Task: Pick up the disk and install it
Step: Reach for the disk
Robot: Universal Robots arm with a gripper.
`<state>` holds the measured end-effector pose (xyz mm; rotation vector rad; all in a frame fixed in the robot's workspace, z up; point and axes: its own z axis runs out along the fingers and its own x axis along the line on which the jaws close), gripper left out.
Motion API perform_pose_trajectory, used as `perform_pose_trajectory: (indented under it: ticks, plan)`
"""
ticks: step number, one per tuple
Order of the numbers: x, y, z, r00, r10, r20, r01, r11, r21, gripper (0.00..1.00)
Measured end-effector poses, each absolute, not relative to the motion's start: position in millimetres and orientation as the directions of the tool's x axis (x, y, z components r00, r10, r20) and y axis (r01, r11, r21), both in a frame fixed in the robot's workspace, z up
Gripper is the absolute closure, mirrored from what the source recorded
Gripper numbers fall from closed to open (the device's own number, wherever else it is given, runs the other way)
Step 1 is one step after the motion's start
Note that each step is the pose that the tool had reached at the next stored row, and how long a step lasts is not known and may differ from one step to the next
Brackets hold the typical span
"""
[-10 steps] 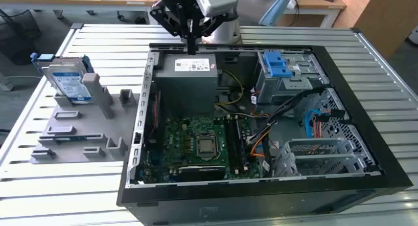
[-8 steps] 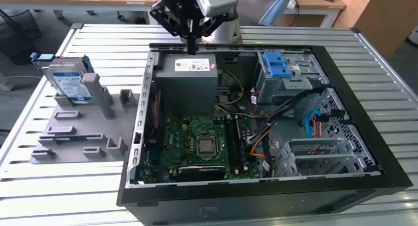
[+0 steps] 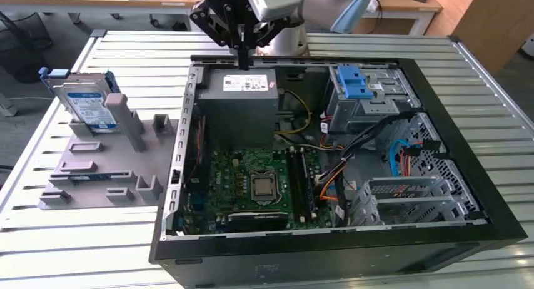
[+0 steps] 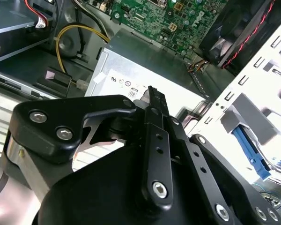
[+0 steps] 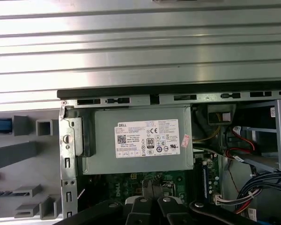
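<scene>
The disk (image 3: pixel 87 104) stands on edge in a grey fixture (image 3: pixel 109 170) at the exterior view's left, outside the computer case. It is silver with a white-and-blue label and a blue bracket. A blue edge of the disk (image 5: pixel 0 125) shows in the first wrist view. My gripper (image 3: pixel 244 62) hangs over the far rim of the open case, above the grey power supply box (image 3: pixel 242 101). Its fingers are shut together with nothing between them, as both wrist views show (image 4: pixel 152 93) (image 5: pixel 150 187). The gripper is well apart from the disk, toward the exterior view's right of it.
The open black case (image 3: pixel 467 145) lies on a slatted metal table (image 3: pixel 134 45). Inside are a green motherboard (image 3: pixel 259 182), a metal drive cage with a blue latch piece (image 3: pixel 354 82), and loose cables (image 3: pixel 409 151). Wooden furniture stands behind the table.
</scene>
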<state>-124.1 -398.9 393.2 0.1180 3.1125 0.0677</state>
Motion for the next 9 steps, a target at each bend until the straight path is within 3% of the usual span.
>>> perform_pose_trajectory:
  ticks: [9]
  plan:
    - [-129.3, -398.9, 393.1, -0.997, 0.076, -0.024, 0.075, 0.996, 0.044, 0.89]
